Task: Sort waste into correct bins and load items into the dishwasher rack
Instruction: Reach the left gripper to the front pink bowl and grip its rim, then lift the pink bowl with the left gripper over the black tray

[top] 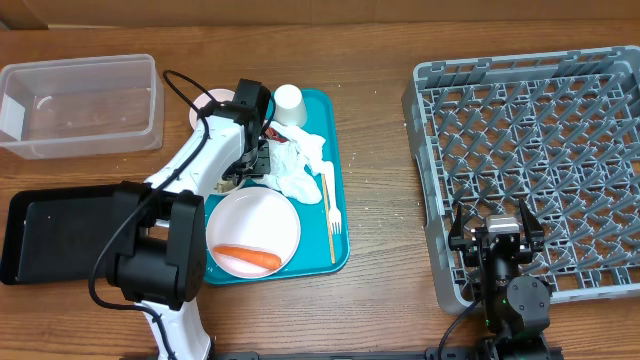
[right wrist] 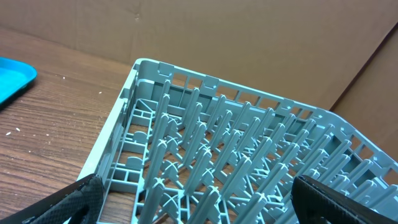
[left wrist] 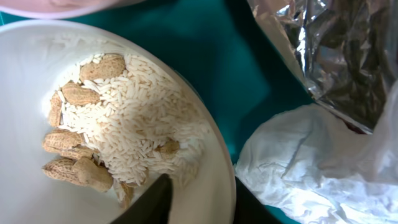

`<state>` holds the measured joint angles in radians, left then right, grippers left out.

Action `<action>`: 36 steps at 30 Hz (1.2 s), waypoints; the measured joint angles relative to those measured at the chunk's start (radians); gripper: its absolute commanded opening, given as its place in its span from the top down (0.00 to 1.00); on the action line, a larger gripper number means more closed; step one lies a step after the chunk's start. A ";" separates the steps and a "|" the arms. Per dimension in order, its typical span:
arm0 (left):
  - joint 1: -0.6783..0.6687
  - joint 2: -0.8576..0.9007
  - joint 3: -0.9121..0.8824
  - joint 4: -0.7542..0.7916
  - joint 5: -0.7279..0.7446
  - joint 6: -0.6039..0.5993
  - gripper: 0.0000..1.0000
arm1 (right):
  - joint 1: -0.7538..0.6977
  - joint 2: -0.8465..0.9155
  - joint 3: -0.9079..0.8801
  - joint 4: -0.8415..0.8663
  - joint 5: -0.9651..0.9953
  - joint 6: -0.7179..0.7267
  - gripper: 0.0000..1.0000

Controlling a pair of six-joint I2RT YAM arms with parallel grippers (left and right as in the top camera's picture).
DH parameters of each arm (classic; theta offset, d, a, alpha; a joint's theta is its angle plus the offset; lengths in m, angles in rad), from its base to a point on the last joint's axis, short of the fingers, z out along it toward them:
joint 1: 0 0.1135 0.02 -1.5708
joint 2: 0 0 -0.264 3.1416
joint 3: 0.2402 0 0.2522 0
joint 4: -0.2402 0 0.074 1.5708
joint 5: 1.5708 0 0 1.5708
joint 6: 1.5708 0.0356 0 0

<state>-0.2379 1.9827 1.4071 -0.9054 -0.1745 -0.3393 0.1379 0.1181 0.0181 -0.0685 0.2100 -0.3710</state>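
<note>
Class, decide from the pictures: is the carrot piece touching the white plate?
Touching. The overhead view shows the carrot piece lying on the white plate, close to its rim.

The left arm [top: 190,165] has white tubular links. A black box-shaped joint housing [top: 160,250] sits at its lower joint, and the wrist block is also black. A thin black cable [top: 183,88] runs in loops along the arm. The left gripper [left wrist: 200,186] has two matte black fingers [left wrist: 149,202]. The right arm [top: 508,290] is compact and black throughout. The right gripper [right wrist: 198,183] has two black wedge-shaped fingers [right wrist: 62,205].
</note>
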 measured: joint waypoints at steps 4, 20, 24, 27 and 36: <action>-0.004 0.000 0.001 0.003 0.005 0.001 0.84 | 0.000 0.000 0.000 0.000 0.000 0.000 0.00; -0.003 0.001 0.106 -0.109 0.002 0.001 0.96 | 0.000 0.000 0.000 0.000 0.000 0.000 0.00; -0.003 0.001 0.188 -0.175 0.006 0.001 0.96 | 0.000 0.000 0.000 0.000 0.000 0.000 0.00; -0.003 0.001 0.255 -0.240 0.021 0.000 0.96 | 0.000 0.000 0.000 0.000 0.000 0.000 0.00; 0.018 -0.034 0.380 -0.397 0.074 -0.035 0.96 | 0.000 0.000 0.000 0.000 0.000 0.000 0.00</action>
<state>-0.2199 1.9484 1.7874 -1.3029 -0.1009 -0.3740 0.1379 0.1181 0.0181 -0.0681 0.2100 -0.3706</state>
